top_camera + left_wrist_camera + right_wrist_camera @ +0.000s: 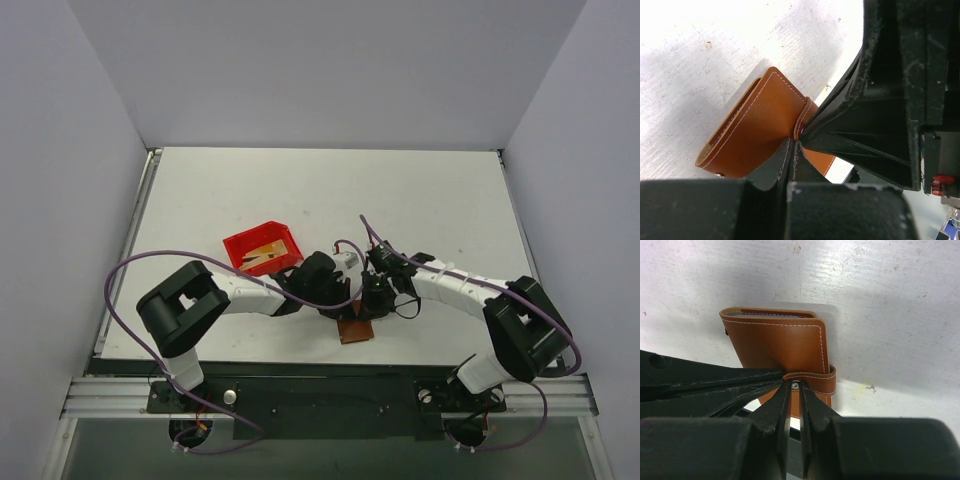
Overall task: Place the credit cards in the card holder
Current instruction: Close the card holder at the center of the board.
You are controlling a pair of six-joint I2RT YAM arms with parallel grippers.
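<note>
Left tool (798, 138), right tool (795, 388) pinch card holder (782, 342); credit cards (263, 256) in red bin (255, 232).

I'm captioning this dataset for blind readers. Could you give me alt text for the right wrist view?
The right claw pinches the snap tab of a closed brown card holder lying on a white table. The left claw meets the same tab from the picture's left side.
</note>
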